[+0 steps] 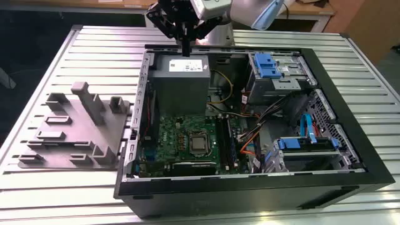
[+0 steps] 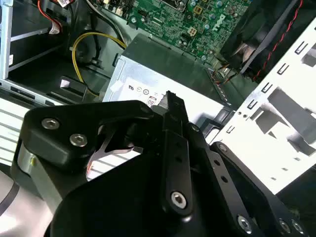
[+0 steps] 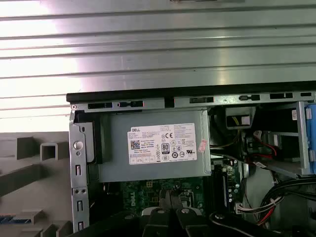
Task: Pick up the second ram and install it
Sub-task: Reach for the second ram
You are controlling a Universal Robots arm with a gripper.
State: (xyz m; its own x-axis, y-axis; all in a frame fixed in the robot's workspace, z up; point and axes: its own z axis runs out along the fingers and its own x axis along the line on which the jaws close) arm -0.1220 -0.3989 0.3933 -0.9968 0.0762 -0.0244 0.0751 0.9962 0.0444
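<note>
1. In the exterior view my arm (image 1: 247,11) comes in from the far edge. The gripper (image 1: 186,52) points straight down and hangs over the power supply (image 1: 181,66) at the far end of the open case (image 1: 250,185), clear of it.
2. The jaws look pressed together into one dark bar. I cannot tell whether anything thin is pinched between them.
3. I cannot place the ram with confidence. A bluish strip (image 3: 7,217) on the grey fixture (image 1: 69,140), at the exterior view's left of the case, is cut off by the first wrist view's border. I cannot tell whether it is the ram.
4. In the second wrist view the gripper's linkage hides part of the power supply's label.
</note>
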